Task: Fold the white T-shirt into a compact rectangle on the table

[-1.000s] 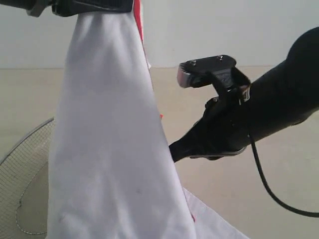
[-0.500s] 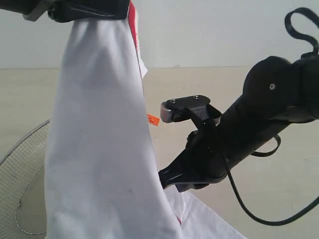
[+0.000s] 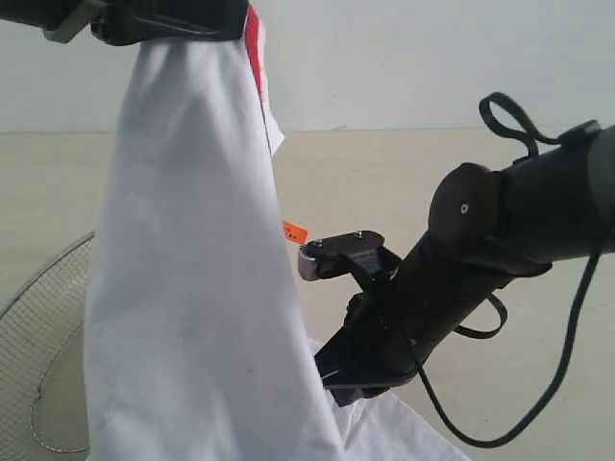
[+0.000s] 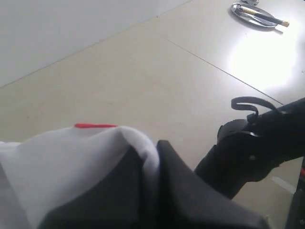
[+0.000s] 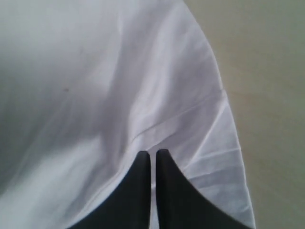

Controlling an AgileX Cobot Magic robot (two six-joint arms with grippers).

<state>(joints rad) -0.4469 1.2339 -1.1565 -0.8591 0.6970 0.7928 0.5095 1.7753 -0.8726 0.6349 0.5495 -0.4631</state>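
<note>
The white T-shirt point(image 3: 192, 288) hangs in a long drape from my left gripper point(image 3: 173, 19), which is raised at the top left and shut on a bunch of its cloth point(image 4: 71, 162). A strip of red print point(image 3: 254, 38) and the orange neck tag point(image 3: 294, 231) show along its right edge. The shirt's lower part trails onto the table point(image 3: 404, 173). My right gripper point(image 3: 329, 370) is low beside the drape. Its fingers point(image 5: 143, 191) stand almost together on the white cloth point(image 5: 119, 71), and creases fan out from their tips point(image 5: 152, 153).
A round wire-mesh basket point(image 3: 38, 336) lies at the lower left, partly behind the shirt. A metal plate with a utensil point(image 4: 255, 14) sits far off on the table. The right arm's cable point(image 3: 577, 317) loops beside it.
My right arm has come down and toward the shirt's lower part, its gripper dropping from mid-height to near the table. The left gripper and hanging shirt have barely moved.
</note>
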